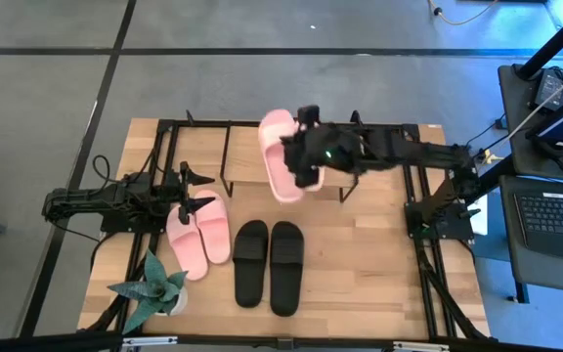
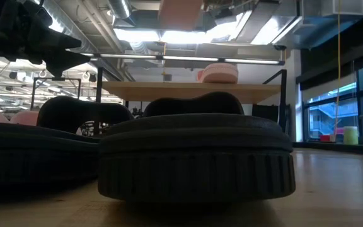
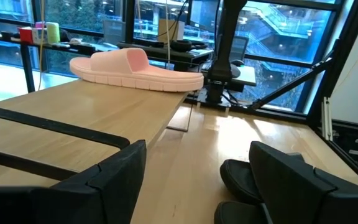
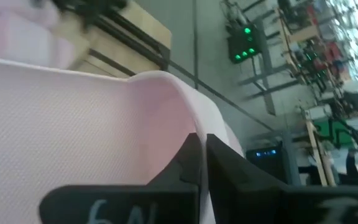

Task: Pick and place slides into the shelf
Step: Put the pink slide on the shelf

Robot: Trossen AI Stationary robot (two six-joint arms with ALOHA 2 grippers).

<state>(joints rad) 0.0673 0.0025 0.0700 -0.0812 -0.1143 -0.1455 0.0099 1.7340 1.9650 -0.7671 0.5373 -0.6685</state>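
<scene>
My right gripper (image 1: 304, 168) is shut on a light pink slide (image 1: 281, 161) and holds it in the air over the shelf (image 1: 238, 156). That slide also shows at the top of the low view (image 2: 180, 9). Another pink slide (image 3: 135, 67) rests sole-down on the shelf's wooden top board (image 3: 104, 106), seen in the low view too (image 2: 218, 72). A pink pair (image 1: 198, 235) and a black pair (image 1: 269, 262) lie on the table. My left gripper (image 1: 189, 193) waits open by the pink pair, touching nothing. My right gripper pinches a thin curved pink wall of the slide, seemingly its strap (image 4: 194, 124), between its two shut fingers (image 4: 229, 180). It comes from the table's right, slanting down, at the slide's right side. The slide is lifted clear above the shelf, tilted.
A potted plant (image 1: 150, 288) stands at the table's near left corner. The black slides (image 2: 194, 157) fill the low view. A desk with a laptop (image 1: 555, 210) stands off the table's right. Black metal frame rods (image 1: 228, 166) run around the shelf.
</scene>
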